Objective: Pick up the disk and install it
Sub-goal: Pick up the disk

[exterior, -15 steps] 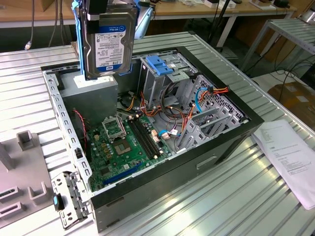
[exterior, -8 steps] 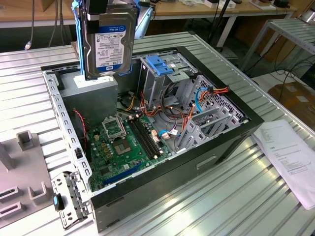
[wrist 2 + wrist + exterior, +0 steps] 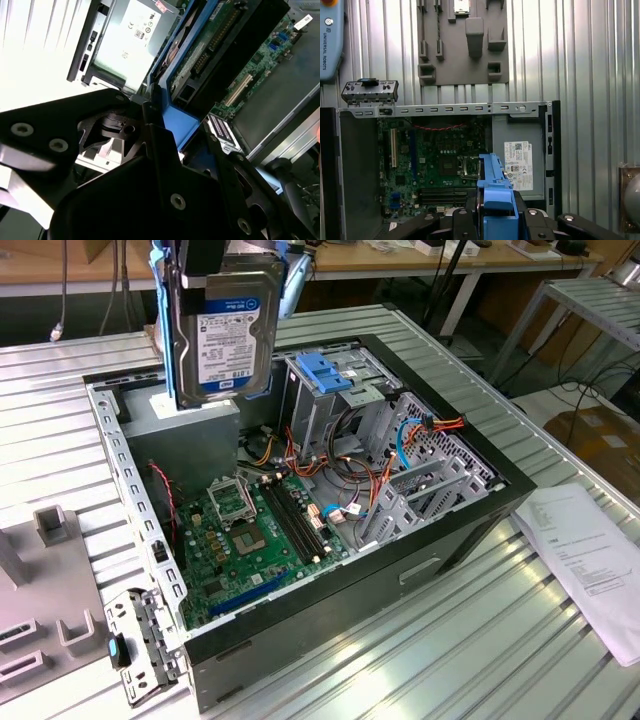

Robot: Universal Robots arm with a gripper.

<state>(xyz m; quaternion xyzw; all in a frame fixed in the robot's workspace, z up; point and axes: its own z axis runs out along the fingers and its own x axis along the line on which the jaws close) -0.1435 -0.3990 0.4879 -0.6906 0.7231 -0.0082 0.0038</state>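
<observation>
**ENG:** Hand (image 3: pixel 496 214) is the closest thing to your wrist cams. It's closed on the blue carrier rail, so it's clamped on the disk (image 3: pixel 494 182).

**OP:** Where's the disk relative to the box?

**ENG:** In the air. In the exterior view the disk (image 3: pixel 225 325) hangs upright, label side to the camera. It's above the power supply (image 3: pixel 190 425) at the far corner of the open case (image 3: pixel 330 600). As far as I can see, it touches nothing but your hand.

**OP:** And the bay?

**ENG:** The drive cage (image 3: pixel 325 410) with its blue bracket (image 3: pixel 330 368) sits just to the exterior view's right of the disk, apart from it. Cables (image 3: pixel 345 435) crowd the cage front, so I can't tell if a slot is free. The motherboard (image 3: pixel 255 530) lies lower in the case.

**OP:** Progress?

**ENG:** I'd call the pick done and the install not yet begun. The disk is outside the cage and not lined up with it, so you're roughly halfway.

**OP:** Anything else around?

**ENG:** There's the ribbed counter (image 3: pixel 450 640) under the case and a paper sheet (image 3: pixel 590 550) at the exterior view's right. In the first wrist view a grey fixture plate (image 3: pixel 465 45) lies beyond the case. All of it is well apart from your load.
</observation>
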